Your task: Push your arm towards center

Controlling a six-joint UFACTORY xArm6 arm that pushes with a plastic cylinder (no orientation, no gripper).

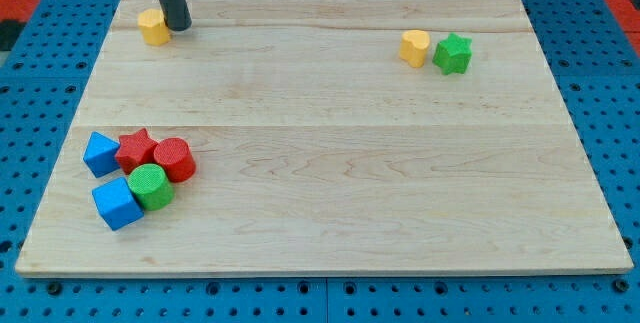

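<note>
Tip [180, 26] of our rod, which has no fingers to spread or pinch, stands at the counter's [330, 163] top left, touching the yellow block [153, 26] on its right. Moving toward the centre, we might drag this block if it catches.

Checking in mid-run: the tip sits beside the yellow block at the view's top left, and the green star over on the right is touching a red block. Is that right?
Not quite. In the camera view the green star touches a yellow block, not a red one. The rest holds: my tip sits right beside the other yellow block at the view's top left.
</note>
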